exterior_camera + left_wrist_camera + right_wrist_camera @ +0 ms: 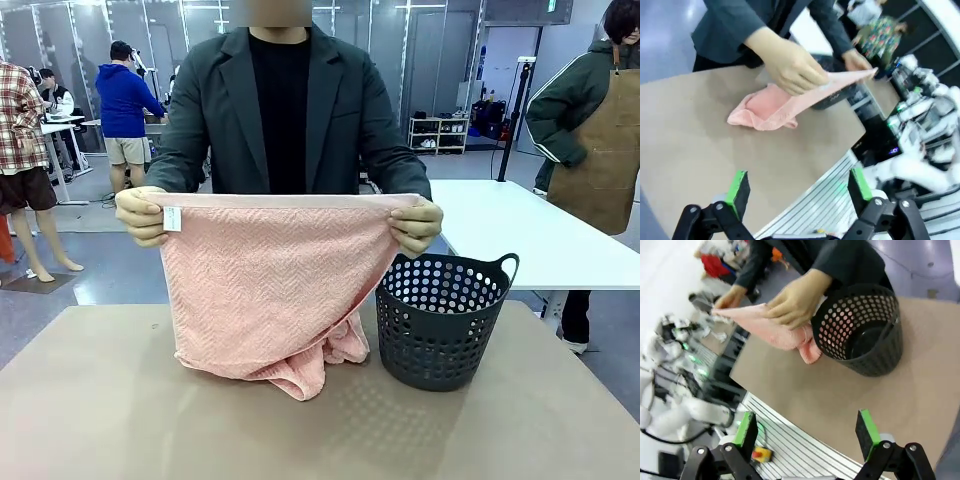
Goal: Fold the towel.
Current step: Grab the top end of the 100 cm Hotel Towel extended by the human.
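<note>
At the centre of the front view, a person in a dark jacket holds up a salmon-pink towel [265, 300] by its top hem, with one hand [140, 215] at centre left and the other hand [415, 225] at centre right. The towel's lower edge is bunched on the table [90, 400], just beside a dark perforated basket [440, 320]. At the bottom of each wrist view, the left gripper [799, 182] and right gripper [806, 426] have their green-padded jaws spread wide, holding nothing, well apart from the towel.
</note>
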Tool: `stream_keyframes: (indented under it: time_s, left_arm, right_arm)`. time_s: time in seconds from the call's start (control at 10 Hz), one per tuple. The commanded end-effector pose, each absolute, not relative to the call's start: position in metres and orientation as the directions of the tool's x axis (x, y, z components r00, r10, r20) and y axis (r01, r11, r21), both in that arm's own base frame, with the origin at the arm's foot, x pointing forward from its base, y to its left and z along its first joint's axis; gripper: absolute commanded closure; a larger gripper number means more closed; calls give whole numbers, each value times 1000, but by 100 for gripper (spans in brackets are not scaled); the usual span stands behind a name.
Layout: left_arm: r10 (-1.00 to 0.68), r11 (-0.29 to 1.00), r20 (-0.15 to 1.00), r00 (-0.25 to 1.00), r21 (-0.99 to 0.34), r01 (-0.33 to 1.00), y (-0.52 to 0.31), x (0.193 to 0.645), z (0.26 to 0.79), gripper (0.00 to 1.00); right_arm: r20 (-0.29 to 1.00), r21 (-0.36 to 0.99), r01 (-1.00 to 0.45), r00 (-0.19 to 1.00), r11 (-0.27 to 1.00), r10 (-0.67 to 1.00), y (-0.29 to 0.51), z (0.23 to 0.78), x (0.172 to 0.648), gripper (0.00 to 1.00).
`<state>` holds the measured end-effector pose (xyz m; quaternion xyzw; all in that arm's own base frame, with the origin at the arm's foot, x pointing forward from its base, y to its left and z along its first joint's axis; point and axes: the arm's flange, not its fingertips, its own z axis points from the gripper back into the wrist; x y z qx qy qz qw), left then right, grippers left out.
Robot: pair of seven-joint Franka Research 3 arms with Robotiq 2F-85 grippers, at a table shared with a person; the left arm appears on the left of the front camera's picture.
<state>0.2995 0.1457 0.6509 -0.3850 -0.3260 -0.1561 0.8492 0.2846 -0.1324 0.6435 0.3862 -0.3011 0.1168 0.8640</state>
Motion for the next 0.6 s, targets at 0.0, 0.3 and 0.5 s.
stream_keyframes:
  time_s: [0.0,0.3,0.5]
  left_arm:
    - [-267,729,667,695,-332,598,100,311,682,0]
    - [-427,722,633,646,-192,665,39,323,693,0]
    - [-451,687,636,626,-201,698,17,325,694,0]
  right_arm:
    - [646,422,-529,745,736,165,-88,670,305,0]
    - [640,316,-606,704,730,307,-28,689,322,0]
    - [633,284,-611,699,739,334,-6,687,326,0]
